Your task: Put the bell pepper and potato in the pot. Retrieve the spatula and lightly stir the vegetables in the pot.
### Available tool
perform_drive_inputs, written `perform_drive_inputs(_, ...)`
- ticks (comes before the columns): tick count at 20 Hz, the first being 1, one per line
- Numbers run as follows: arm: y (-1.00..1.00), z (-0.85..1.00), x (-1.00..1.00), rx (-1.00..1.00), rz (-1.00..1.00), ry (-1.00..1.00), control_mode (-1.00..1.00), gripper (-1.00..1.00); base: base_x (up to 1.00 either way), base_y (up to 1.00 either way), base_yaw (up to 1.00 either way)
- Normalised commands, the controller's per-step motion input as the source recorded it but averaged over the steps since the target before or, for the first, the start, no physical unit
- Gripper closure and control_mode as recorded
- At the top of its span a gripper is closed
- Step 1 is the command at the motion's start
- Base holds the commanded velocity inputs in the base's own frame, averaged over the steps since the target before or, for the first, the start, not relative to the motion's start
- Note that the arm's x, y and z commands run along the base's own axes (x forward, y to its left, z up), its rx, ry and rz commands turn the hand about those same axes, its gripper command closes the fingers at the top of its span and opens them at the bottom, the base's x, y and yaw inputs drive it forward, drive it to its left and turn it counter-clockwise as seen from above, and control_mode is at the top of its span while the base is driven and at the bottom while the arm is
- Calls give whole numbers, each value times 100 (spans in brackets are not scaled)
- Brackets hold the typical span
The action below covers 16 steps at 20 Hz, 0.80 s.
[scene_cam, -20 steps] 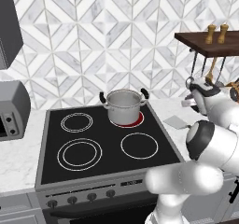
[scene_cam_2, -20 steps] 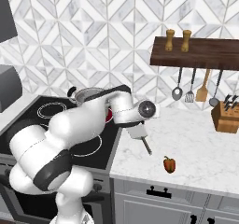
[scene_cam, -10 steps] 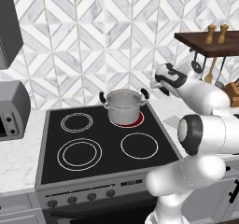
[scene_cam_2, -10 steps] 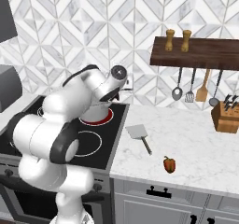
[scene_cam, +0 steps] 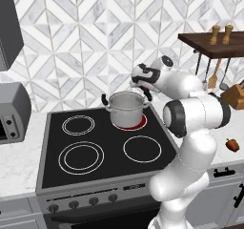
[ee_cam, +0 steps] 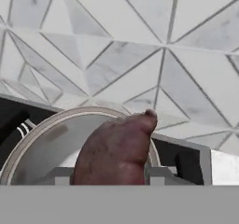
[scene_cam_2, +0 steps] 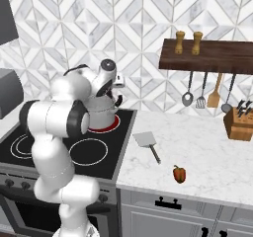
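Above the pot's (ee_cam: 44, 139) rim I am hovering, jaws clamped on the potato (ee_cam: 116, 150), its long axis pointing toward the backsplash. Pot mouth is lying directly beneath. Bell pepper (scene_cam_2: 179, 174) is waiting on the desk, well right of the pot.

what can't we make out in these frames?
- Gripper fingertips: arm covers them in both base views; in the hand view they show beside the potato.
- Pot floor: rim blocks it in the left base view; potato covers part in the hand view.
- Spatula material: too small.
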Motion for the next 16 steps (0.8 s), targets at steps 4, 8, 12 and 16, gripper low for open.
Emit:
perform_drive_inputs(4, 62, -78, 81, -16, 0, 4, -100, 100, 0, 0, 0)
perform_drive_inputs(8, 47, -45, 78, -9, 0, 15, -100, 100, 0, 0, 0)
perform_drive_inputs(12, 32, -36, 58, -8, 0, 16, -100, 100, 0, 0, 0)
perform_drive_inputs(16, 7, -38, 47, -6, 0, 17, -100, 100, 0, 0, 0)
